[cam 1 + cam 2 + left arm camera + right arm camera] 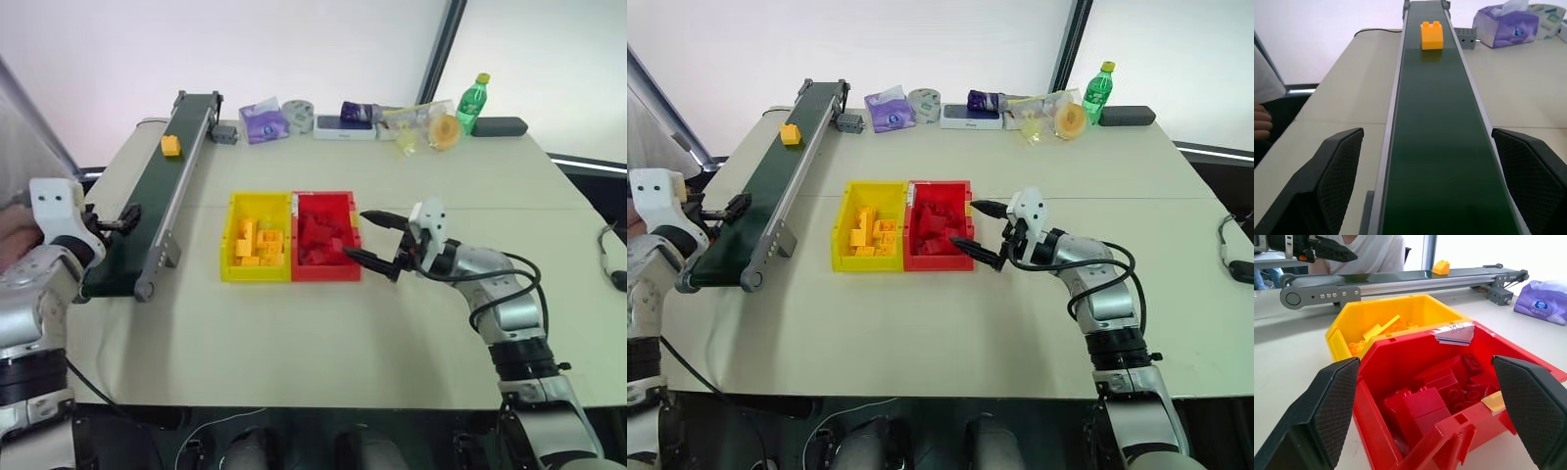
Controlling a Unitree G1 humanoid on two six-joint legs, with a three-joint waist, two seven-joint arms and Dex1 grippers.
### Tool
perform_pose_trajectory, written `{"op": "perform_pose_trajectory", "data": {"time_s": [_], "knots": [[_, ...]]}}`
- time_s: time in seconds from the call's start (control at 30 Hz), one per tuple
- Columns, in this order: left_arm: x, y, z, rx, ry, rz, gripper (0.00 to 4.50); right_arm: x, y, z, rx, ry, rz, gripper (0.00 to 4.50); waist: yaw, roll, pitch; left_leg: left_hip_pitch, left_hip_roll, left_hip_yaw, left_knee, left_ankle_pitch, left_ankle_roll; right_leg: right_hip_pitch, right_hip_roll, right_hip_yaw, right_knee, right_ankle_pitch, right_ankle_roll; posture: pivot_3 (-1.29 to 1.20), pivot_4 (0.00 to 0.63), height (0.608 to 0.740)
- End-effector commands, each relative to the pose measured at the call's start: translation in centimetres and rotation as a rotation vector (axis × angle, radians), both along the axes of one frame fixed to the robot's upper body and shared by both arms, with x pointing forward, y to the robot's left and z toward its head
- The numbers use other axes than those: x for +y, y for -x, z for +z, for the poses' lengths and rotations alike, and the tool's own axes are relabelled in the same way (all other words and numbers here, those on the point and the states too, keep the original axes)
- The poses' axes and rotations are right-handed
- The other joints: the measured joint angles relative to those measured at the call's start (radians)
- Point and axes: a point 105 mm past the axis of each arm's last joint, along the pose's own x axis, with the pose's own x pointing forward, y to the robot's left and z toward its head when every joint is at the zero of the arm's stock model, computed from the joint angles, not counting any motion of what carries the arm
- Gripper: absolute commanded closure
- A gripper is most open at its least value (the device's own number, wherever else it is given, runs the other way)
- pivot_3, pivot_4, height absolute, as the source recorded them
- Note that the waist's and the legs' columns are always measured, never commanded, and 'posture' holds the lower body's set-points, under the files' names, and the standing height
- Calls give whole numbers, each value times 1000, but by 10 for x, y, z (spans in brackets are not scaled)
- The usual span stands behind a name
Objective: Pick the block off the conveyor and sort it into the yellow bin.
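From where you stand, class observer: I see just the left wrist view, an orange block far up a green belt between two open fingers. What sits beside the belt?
Observer: A yellow bin lies on the table, right of the conveyor, already holding yellow bricks.
Operator: Anything next to that?
Observer: A red bin touches its right side, full of red bricks.
Operator: Where is the other arm?
Observer: The right gripper hovers open at the red bin's right edge, holding nothing.
Operator: And mine?
Observer: The left gripper is at the conveyor's near end; the block is near the far end.
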Motion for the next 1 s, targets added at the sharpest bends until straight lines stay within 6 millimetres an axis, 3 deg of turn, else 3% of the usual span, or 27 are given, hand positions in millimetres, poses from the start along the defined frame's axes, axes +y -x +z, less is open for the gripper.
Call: {"op": "perform_pose_trajectory", "data": {"time_s": [0.03,0.27,0.6,1.0], "knots": [[1,3,18,-57,-24,-1,69,-5,2,12,-56,-8,-11,0,0,0,0,0,0,0,0,0,0,0,0,0,0,0,0,0,150,740],[0,1,14,-29,23,1,69,-6,2,11,-54,-8,-12,0,1,0,0,0,0,0,0,0,0,0,0,0,0,0,0,0,150,740],[-3,-36,14,51,2,4,69,-2,1,11,-56,-9,-2,0,3,0,0,0,-1,0,1,0,0,0,2,-1,0,0,0,0,150,740],[-8,-62,17,22,35,6,69,-5,4,10,-55,-6,-16,0,5,0,0,-2,-1,0,2,0,0,-1,3,-1,0,0,0,0,150,740]]}}
